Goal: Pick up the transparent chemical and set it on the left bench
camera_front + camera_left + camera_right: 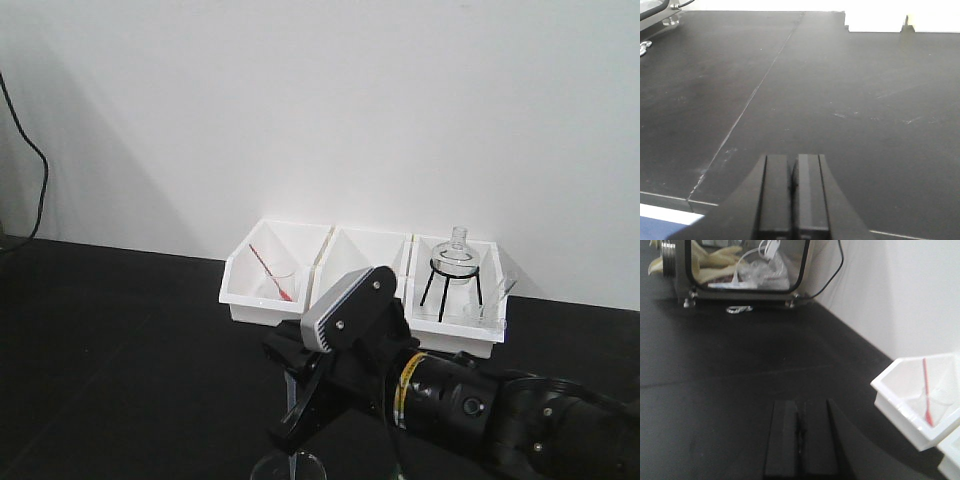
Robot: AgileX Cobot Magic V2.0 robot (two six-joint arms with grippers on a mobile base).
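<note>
My right gripper point(800, 440) sits clenched, holding nothing, at the frame bottom of its wrist view; left gripper point(792, 197) likewise over bare worktop point(840, 100). In the front view's bottom edge I see a clear beaker point(290, 467) under my arm. Farther back, three white bins point(365, 285) against the wall.

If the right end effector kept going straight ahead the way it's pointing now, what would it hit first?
Probably nothing soon: ahead of the right end effector is bare black bench, then the glass-fronted box at the far end. Depth is unclear.
</note>
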